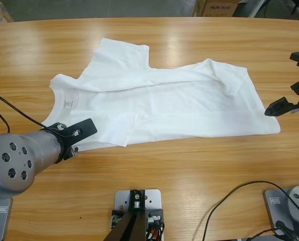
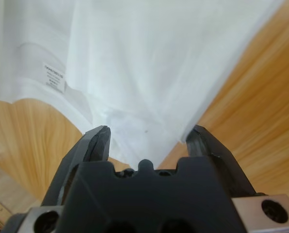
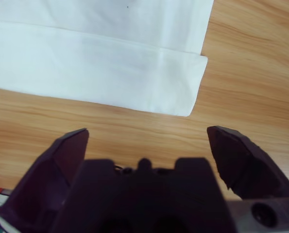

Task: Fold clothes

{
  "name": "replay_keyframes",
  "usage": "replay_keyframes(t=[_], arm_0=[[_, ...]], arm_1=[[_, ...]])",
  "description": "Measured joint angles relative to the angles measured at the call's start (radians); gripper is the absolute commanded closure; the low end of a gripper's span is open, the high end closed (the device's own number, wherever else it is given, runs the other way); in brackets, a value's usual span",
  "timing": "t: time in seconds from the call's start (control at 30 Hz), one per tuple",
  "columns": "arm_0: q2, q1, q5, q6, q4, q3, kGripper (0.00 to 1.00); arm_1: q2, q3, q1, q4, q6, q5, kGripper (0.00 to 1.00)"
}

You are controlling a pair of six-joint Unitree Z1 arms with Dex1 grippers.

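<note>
Left gripper (image 2: 146, 141) jaws spread around the T-shirt (image 1: 159, 100) edge at lower left; right gripper (image 3: 146, 141) jaws spread over the table (image 1: 189, 165).

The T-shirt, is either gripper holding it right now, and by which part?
Neither holds it. The left gripper is open around the T-shirt's shoulder corner; the right gripper is open beside the hem.

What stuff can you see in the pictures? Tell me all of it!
T-shirt: one, white, lying partly folded in the middle of the table.
Label: one, small, white with print, inside the T-shirt's neck.
Table: one, wooden, under everything.
Boxes: a few, cardboard, behind the table's far edge.
Cables: black, on the table's near side.
Left pincer: one, black, open around the T-shirt's near edge by the neck.
Right pincer: one, black, open, just off the T-shirt's hem corner.
</note>
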Motion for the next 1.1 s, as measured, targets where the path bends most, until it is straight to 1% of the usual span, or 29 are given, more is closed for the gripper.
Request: replay_keyframes(t=[0.03, 0.07, 0.3, 0.57, 0.83, 0.87, 0.9, 0.93, 1.0, 1.03, 1.1], arm_0=[[0.002, 0.000, 0.003, -0.002, 0.000, 0.000, 0.958], [0.004, 0.000, 0.005, -0.004, 0.000, 0.000, 1.000], [0.012, -0.004, 0.005, -0.007, 0.000, 0.001, 1.000], [0.012, -0.009, 0.005, 0.041, 0.000, 0.007, 1.000], [0.009, 0.006, -0.012, 0.147, 0.057, 0.007, 1.000], [0.007, 0.006, -0.018, 0.160, 0.068, 0.007, 0.978], [0.007, 0.006, -0.025, 0.173, 0.077, 0.007, 0.613], [0.007, 0.007, -0.031, 0.183, 0.085, 0.007, 0.335], [0.015, 0.008, -0.042, 0.197, 0.094, 0.005, 0.152], [0.023, 0.008, -0.046, 0.201, 0.096, -0.002, 0.083], [0.041, 0.008, -0.052, 0.201, 0.098, -0.023, 0.067]], arm_1=[[0.000, 0.000, 0.000, 0.000, 0.000, 0.000, 0.000], [0.000, 0.000, 0.000, 0.000, 0.000, 0.000, 0.000], [0.010, 0.000, 0.000, 0.000, 0.000, 0.000, 0.000], [0.012, 0.000, 0.000, 0.000, 0.000, 0.000, 0.000], [0.012, 0.000, 0.000, 0.000, 0.000, 0.000, 0.000], [0.012, 0.000, 0.000, 0.000, 0.000, 0.000, 0.000], [0.012, 0.000, 0.000, 0.000, 0.000, 0.000, 0.000], [0.012, 0.000, 0.000, 0.000, 0.000, 0.000, 0.000], [0.012, 0.000, 0.000, 0.000, 0.000, 0.000, 0.000], [0.012, 0.000, 0.000, 0.000, 0.000, 0.000, 0.000], [0.012, 0.000, 0.000, 0.000, 0.000, 0.000, 0.000]])
